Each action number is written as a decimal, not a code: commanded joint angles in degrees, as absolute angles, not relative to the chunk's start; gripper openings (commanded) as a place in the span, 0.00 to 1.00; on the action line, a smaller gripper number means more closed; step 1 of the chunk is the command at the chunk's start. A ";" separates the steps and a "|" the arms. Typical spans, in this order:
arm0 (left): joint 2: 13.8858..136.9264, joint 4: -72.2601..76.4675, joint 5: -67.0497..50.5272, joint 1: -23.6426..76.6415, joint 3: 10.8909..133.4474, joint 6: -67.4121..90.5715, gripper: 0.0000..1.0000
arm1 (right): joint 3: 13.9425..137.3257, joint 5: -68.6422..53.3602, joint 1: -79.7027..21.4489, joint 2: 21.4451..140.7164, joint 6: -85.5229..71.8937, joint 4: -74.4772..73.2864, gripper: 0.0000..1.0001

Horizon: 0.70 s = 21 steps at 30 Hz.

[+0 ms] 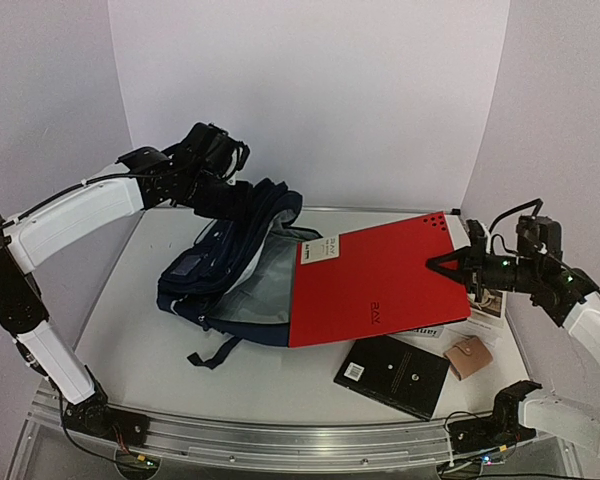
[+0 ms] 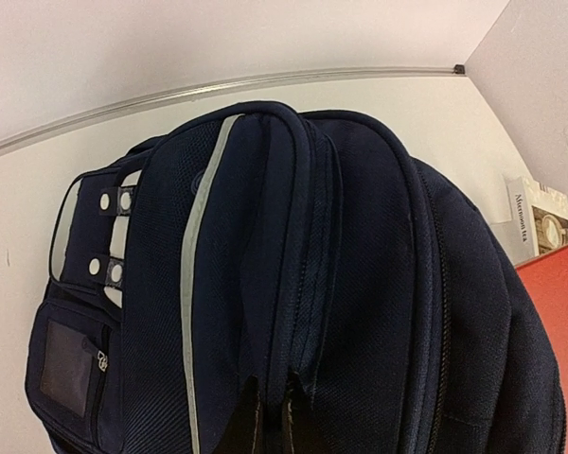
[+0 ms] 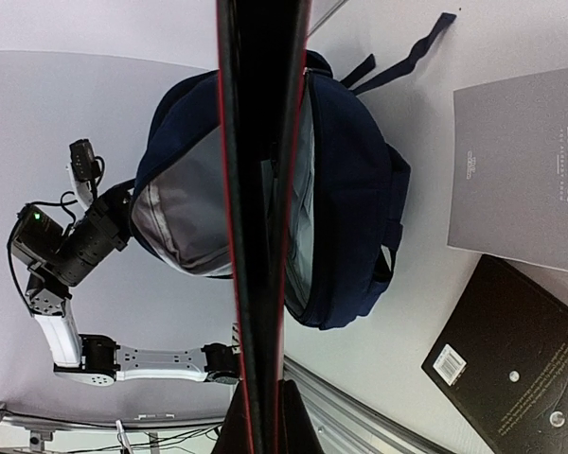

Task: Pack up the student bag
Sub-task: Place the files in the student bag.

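Pinched at its far edge alone, the wide red folder point(image 1: 380, 280) could swivel in the grip or snag on the grey lining of the student bag point(image 1: 235, 270) — its leading edge meets the mouth at a slant. The bag lies on its side on the table point(image 1: 140, 340), mouth toward the folder. The right gripper point(image 1: 458, 262), jaws pressed on the folder, reaches in level from the right. The left gripper point(image 1: 218, 198) arches over from the left, pinching the bag's top fabric and holding the mouth open.
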<state>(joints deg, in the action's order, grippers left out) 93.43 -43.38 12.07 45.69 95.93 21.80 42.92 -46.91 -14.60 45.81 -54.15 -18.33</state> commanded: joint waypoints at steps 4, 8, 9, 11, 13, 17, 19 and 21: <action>88.12 -30.48 4.33 44.86 94.65 19.87 0.00 | 45.92 -43.71 -16.79 49.54 -54.99 -9.48 0.00; 86.89 -30.81 1.79 44.17 94.11 20.35 0.00 | 45.72 -41.86 -18.12 53.84 -57.90 -2.89 0.00; 86.62 -30.77 1.40 44.07 93.90 20.51 0.00 | 45.51 -41.38 -18.83 54.80 -59.20 0.55 0.00; 86.19 -30.58 0.45 43.79 93.56 20.77 0.00 | 45.76 -38.97 -20.93 57.14 -61.18 4.08 0.00; 86.00 -30.42 -0.75 43.34 93.33 21.16 0.00 | 46.25 -36.99 -22.64 59.32 -63.26 7.80 0.00; 85.83 -30.09 -3.05 42.68 93.54 21.79 0.00 | 46.54 -31.61 -24.88 61.81 -68.88 15.77 0.00; 85.76 -30.03 -3.37 42.53 93.74 22.21 0.00 | 47.44 -28.36 -26.46 63.41 -70.34 17.31 0.00; 85.63 -29.46 -4.03 42.37 93.72 22.51 0.00 | 47.74 -26.14 -28.41 65.29 -72.36 20.11 0.00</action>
